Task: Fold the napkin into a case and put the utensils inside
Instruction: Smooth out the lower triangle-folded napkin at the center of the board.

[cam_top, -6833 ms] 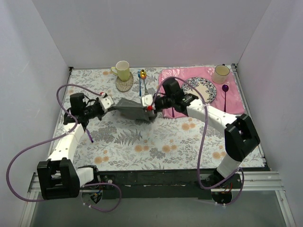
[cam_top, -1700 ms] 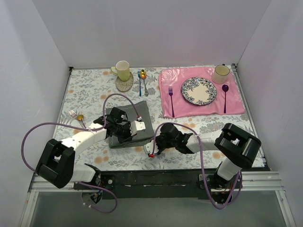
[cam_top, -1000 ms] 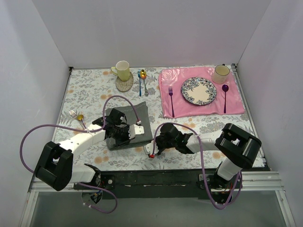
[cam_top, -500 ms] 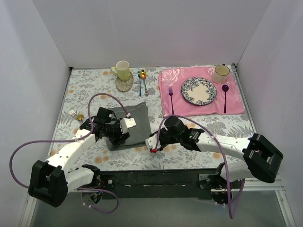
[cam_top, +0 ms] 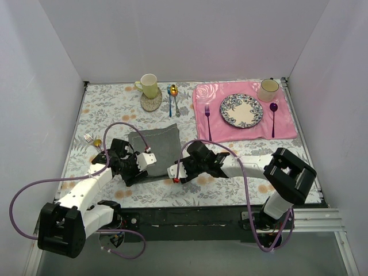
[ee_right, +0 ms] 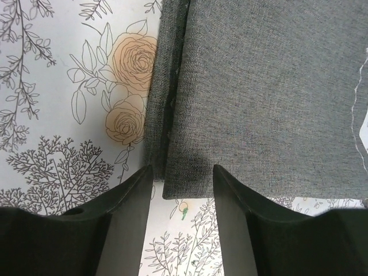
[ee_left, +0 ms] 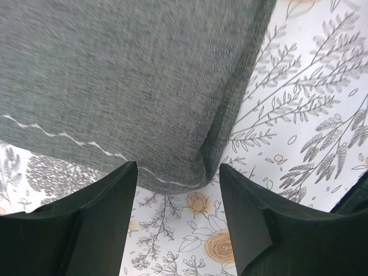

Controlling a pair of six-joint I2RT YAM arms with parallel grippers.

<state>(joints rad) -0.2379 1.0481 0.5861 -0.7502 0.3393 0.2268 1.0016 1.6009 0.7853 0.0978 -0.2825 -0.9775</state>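
Floral tablecloth (cam_top: 103,109) bears the folded, woven grey napkin (cam_top: 158,144); left claw (ee_left: 177,172) and right claw (ee_right: 183,172) gape empty.

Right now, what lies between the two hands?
The near edge of the grey napkin, seen in the top view. The open left hand and the open right hand each face one near corner.

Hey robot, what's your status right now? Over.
Both grippers open: left gripper at the napkin near left corner, right gripper at its near right. Napkin lies flat, not gripped. The fork and spoon lie far left, nothing blocking.
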